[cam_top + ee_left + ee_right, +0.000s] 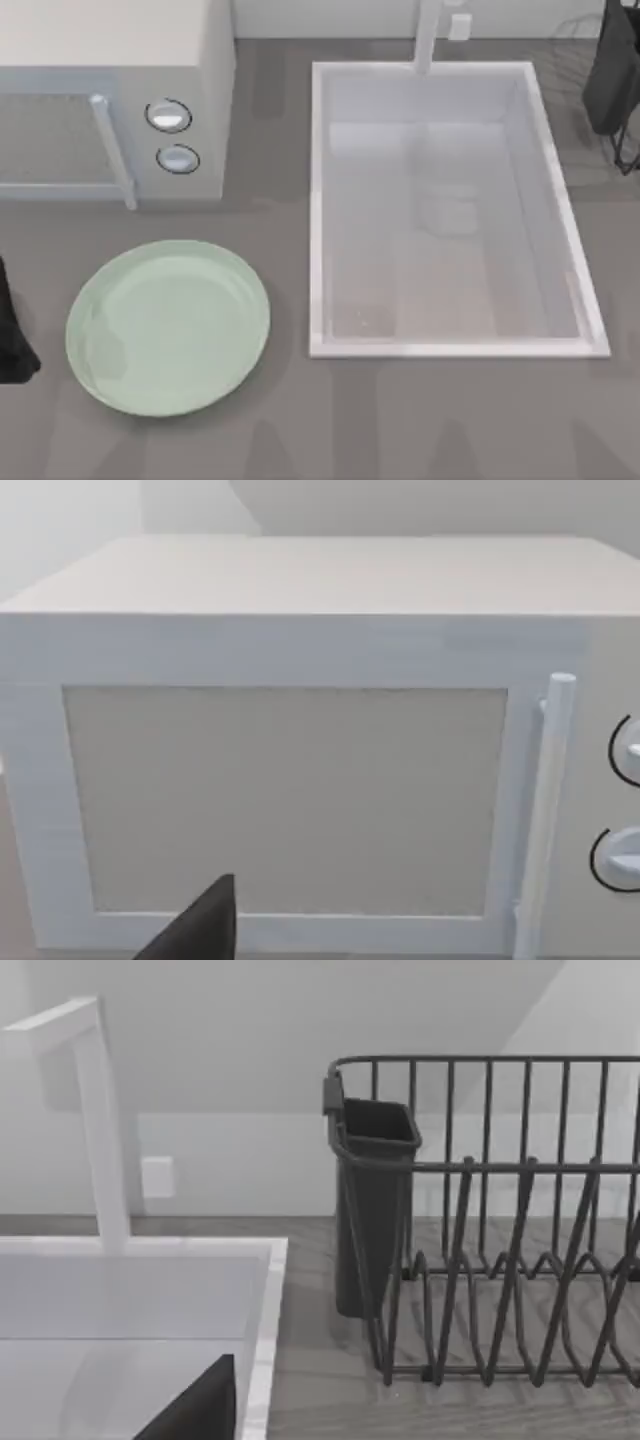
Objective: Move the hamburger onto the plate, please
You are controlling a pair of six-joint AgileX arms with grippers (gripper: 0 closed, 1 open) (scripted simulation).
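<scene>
Item: hamburger, location not established. Plate (167, 327), mint-green, bare, lay near the surface's front-left corner before the closed microwave (115, 95); sink (450, 210) right of it. Step: locating the hamburger, probably inside the microwave. Next: opening its door. Tool states: cannot tell.

A kitchen: microwave (110, 100), sink (450, 210), faucet (95, 1120) and dish rack (500, 1220).

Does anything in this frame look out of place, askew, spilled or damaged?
Nothing stands out. The plate lies flat on the counter below the microwave, whose door is closed; the sink is dry and bare, and the dish rack stands upright beside it.
</scene>
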